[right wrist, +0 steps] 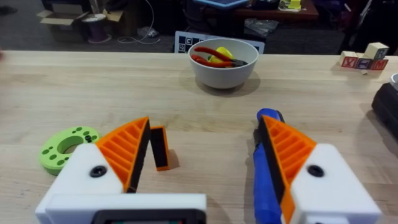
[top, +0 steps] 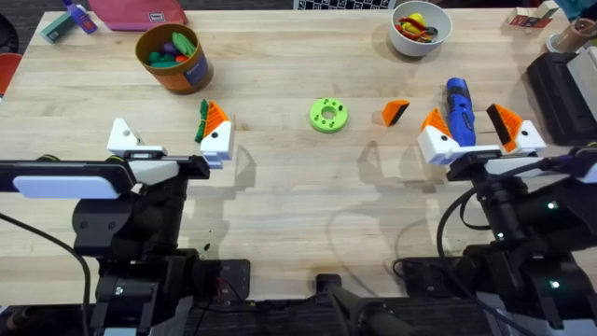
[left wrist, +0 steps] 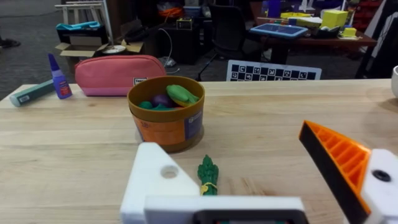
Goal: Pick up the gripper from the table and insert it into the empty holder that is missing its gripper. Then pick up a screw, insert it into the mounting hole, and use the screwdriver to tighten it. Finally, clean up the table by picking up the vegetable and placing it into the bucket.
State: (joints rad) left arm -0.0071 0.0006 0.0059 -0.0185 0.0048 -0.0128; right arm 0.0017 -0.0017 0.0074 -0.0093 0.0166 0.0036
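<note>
**Overhead view: both pincers are resting released above the table**

The wooden table (top: 298, 187) is carrying everything. The left pincer (top: 169, 140) is standing released, its two fingers wide apart and grasping nothing. Its outer finger is a bare white holder (top: 121, 138) with an open hole and no orange pad, while its inner finger is wearing a ribbed orange pad. The right pincer (top: 478, 135) is also standing released, with orange pads on both fingers.

The orange bucket (top: 173, 58) is sitting ahead of the left pincer, between the lines of its two fingers, and it is already holding some green and purple vegetables. A pink pouch (left wrist: 119, 75) is lying behind the bucket. The white bowl (top: 420, 28) is standing well ahead of the right pincer, with red and yellow things inside.

The blue screwdriver (top: 458, 110) is lying between the fingers of the right pincer, closer to the outer one, and in the right wrist view it seems to be touching that pad. The green disc (top: 327, 115) is lying between the two pincers. The loose orange pad (top: 395, 112) is lying on the table just ahead of the inner finger of the right pincer. The asparagus (top: 201, 121) is lying just beside the padded finger of the left pincer, on the bucket side.
</note>
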